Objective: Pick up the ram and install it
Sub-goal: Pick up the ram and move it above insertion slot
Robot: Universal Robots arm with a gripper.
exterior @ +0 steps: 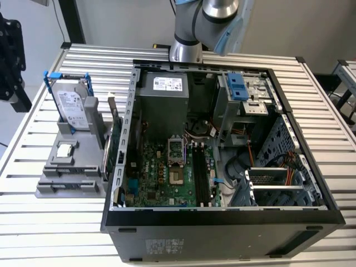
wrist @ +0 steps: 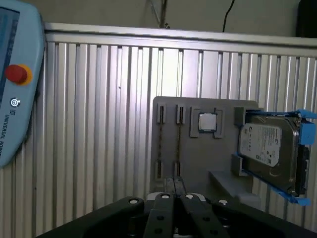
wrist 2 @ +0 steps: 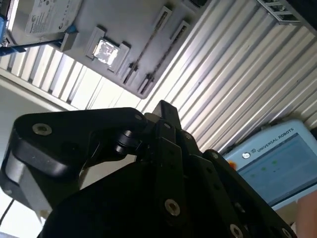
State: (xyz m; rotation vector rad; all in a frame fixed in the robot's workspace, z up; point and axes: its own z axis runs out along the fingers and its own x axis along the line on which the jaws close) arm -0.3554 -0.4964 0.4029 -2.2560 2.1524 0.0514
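Lying open, the computer case [exterior: 222, 239] is flanked on the exterior view's left by a gray holder [exterior: 53, 189], in which a hard drive [exterior: 72, 103] and the ram [wrist: 177, 144] are stood on edge. The gripper [wrist: 174, 184] is seen closed, nothing held or touched.

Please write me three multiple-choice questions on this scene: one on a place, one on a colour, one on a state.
1. Relative to the open black computer case, the silver hard drive stands:
A) inside it
B) on the grey holder tray, at the exterior view's left of it
C) on top of it

2. The drive's plastic clips are:
A) red
B) blue
C) yellow

3. The black pincer is:
A) wide open
B) shut on the drive
C) shut, holding nothing

Answers: 1 B, the drive stands upright on the tray; 2 B, blue clips frame it; 3 C, the tips meet in the first wrist view.
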